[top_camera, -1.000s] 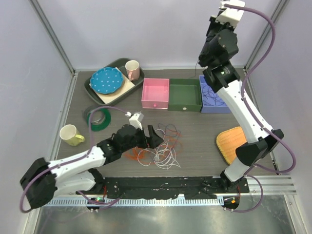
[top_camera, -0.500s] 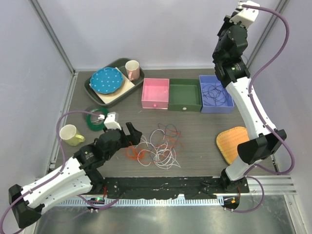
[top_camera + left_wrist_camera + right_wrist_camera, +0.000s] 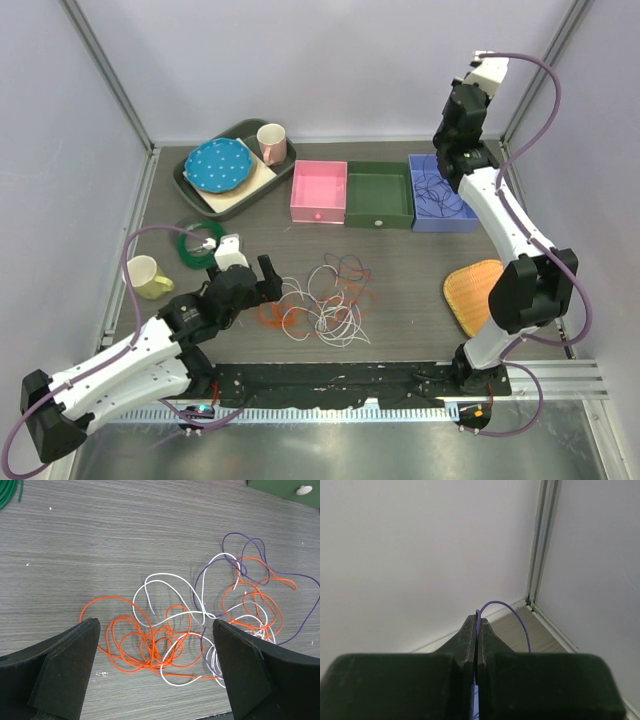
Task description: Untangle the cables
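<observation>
Cables lie in several spots along the bench (image 3: 400,265). Far left, just behind a yellow mug (image 3: 143,277), a green cable (image 3: 198,243) is coiled on its own. To the right of it, the left gripper (image 3: 155,670) hangs low with its jaws spread wide and nothing in them, right at the left edge of the main tangle (image 3: 325,300). In that tangle the red-orange cable (image 3: 107,598) is bunched in tight loops nearest the gripper. The white cable (image 3: 165,574) weaves through it, and the dark purple cable (image 3: 234,534) sprawls out on the far side. All of them cross one another flat on the wood.

Farther back, a pink box (image 3: 319,192), a green box (image 3: 380,196) and a blue box (image 3: 425,222) stand side by side; the blue one holds loose dark loops (image 3: 440,193). Above it, the right gripper (image 3: 477,625) is raised toward the back corner, its jaws pinched tight on a thin purple strand (image 3: 512,612) that arcs out from the tips. An orange woven mat (image 3: 478,296) lies far right.
</observation>
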Tool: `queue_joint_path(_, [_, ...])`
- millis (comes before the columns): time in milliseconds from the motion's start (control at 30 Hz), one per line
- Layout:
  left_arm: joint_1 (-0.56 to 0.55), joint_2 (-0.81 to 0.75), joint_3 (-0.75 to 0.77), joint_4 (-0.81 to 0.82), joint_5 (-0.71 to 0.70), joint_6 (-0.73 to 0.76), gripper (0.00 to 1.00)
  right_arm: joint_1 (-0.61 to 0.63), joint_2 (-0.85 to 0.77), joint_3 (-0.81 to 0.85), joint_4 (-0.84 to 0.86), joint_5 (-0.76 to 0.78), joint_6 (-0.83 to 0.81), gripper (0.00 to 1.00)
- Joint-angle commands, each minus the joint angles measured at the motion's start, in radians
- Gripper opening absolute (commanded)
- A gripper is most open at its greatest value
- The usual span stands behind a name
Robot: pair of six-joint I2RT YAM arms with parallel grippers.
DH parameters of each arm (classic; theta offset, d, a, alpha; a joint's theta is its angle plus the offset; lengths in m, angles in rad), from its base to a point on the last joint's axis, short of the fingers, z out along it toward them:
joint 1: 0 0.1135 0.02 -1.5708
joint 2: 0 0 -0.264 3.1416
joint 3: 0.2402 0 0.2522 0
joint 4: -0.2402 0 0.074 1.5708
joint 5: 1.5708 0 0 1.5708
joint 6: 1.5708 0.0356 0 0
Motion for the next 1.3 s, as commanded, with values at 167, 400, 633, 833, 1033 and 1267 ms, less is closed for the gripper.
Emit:
queue_joint_path(167, [-0.003, 0.01, 0.027, -0.001, -0.046, -0.017, 1.0, -0.021, 0.069, -0.089, 0.115, 0.022, 0.103, 0.01])
queue_joint_path(400, [-0.003, 0.003, 0.024, 0.007, -0.043, -0.007, 1.0, -0.035, 0.109, -0.183, 0.083, -0.009, 0.295, 0.01])
queue_joint_path(633, [-0.001, -0.004, 0.011, 0.013, -0.047, 0.005, 1.0, -0.078, 0.124, -0.2, 0.05, -0.087, 0.445, 0.01])
queue_joint_path(833, [-0.003, 0.009, 0.008, 0.035, -0.044, 0.016, 1.0, -0.081, 0.073, -0.07, 0.011, -0.141, 0.381, 0.01])
queue_joint_path(1033, [-0.001, 0.01, 0.002, 0.032, -0.046, 0.017, 1.0, -0.081, 0.04, 0.0, 0.017, -0.154, 0.31, 0.01])
queue_joint_path(1267, [-0.001, -0.011, -0.004, 0.036, -0.041, 0.017, 1.0, -0.081, 0.026, -0.039, 0.034, -0.226, 0.341, 0.01])
